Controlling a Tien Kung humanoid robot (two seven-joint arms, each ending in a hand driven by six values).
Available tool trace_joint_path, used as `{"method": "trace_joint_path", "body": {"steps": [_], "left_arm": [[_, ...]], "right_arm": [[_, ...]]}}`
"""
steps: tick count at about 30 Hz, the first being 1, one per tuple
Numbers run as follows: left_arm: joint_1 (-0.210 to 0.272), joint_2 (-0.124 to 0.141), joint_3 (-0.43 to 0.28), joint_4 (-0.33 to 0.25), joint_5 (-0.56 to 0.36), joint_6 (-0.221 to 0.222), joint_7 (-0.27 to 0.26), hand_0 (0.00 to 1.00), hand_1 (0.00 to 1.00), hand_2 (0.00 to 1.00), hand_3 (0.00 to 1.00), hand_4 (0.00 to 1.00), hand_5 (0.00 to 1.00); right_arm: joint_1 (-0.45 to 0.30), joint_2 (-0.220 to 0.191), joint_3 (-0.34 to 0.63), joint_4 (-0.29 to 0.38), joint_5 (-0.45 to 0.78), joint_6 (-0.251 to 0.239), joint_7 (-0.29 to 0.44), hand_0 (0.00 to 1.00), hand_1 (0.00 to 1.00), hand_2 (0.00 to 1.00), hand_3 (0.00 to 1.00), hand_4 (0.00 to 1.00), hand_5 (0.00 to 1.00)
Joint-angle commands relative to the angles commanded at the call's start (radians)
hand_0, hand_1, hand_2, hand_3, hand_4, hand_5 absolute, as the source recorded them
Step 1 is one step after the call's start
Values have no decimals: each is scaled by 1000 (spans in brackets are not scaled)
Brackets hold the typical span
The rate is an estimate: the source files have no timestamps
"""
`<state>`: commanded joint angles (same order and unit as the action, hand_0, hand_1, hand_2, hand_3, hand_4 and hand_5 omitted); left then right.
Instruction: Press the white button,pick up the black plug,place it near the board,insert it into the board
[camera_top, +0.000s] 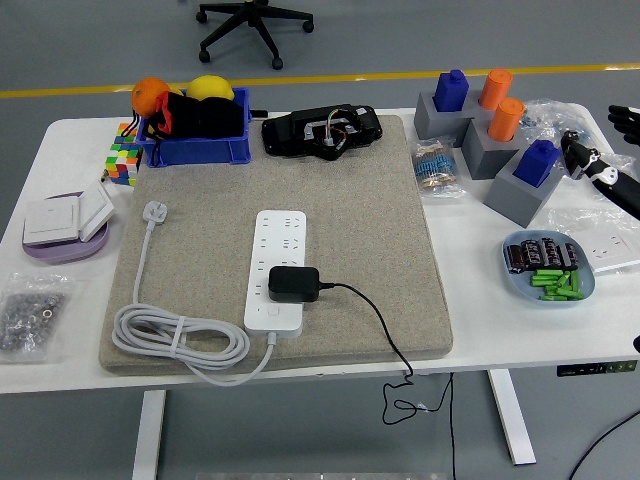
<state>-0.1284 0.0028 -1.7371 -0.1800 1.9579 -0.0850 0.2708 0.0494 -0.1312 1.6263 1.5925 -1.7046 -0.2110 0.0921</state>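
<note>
— So where does it stand, would you say?

— Start with the white table (300, 372): it is crowded round the edges, and a grey felt mat (360, 230) covers its middle. On the mat lies the white power board (279, 262), its cable (180, 340) coiled toward the near left corner and its own wall plug (153, 211) lying loose beside it.

— And the black plug?

— The black plug (294, 284) sits on the near end of the board, flat against it, its thin black lead (380, 330) running off the mat and over the table's near edge. From here it looks seated in a socket, though I can't see the pins, so I'd call it inserted only as a judgement.

— The white button?

— Just below the plug, at the board's near end, there is a small round mark I take to be the white button (272, 310). Nothing shows whether it has been pressed.

— Where are the hands?

— Only the right hand (612, 178) is visible, at the far right edge, well away from the board, near the grey blocks (500, 160). Just a thumb and some fingertips show, holding nothing that I can see; whether the fingers are spread or curled I cannot tell. The left hand is out of sight.

— So nothing left?

— As far as I can judge, the work is done or nearly so.
</note>
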Motion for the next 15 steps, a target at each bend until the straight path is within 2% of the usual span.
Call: {"method": "trace_joint_path", "body": {"steps": [2,3,8,9,15], "left_arm": [[0,1,-2,0,5,0,1,625,630,636,691,557,388],[0,1,-1,0,4,0,0,625,630,636,690,557,387],[-1,1,0,0,4,0,0,625,630,636,690,557,387],[-1,1,1,0,2,0,0,626,630,635,690,557,382],[1,-1,12,0,-8,-1,-1,625,630,635,689,557,384]], "right_arm": [[-1,1,5,3,-2,2,-4,759,733,724,732,998,533],[-4,3,10,7,-4,5,-7,755,723,709,707,959,441],[-11,9,17,14,-6,13,-12,755,723,709,707,959,441],[-13,10,16,15,-6,12,-12,734,694,678,668,916,386],[-17,16,10,20,-9,10,-12,728,691,680,665,906,373]]}}
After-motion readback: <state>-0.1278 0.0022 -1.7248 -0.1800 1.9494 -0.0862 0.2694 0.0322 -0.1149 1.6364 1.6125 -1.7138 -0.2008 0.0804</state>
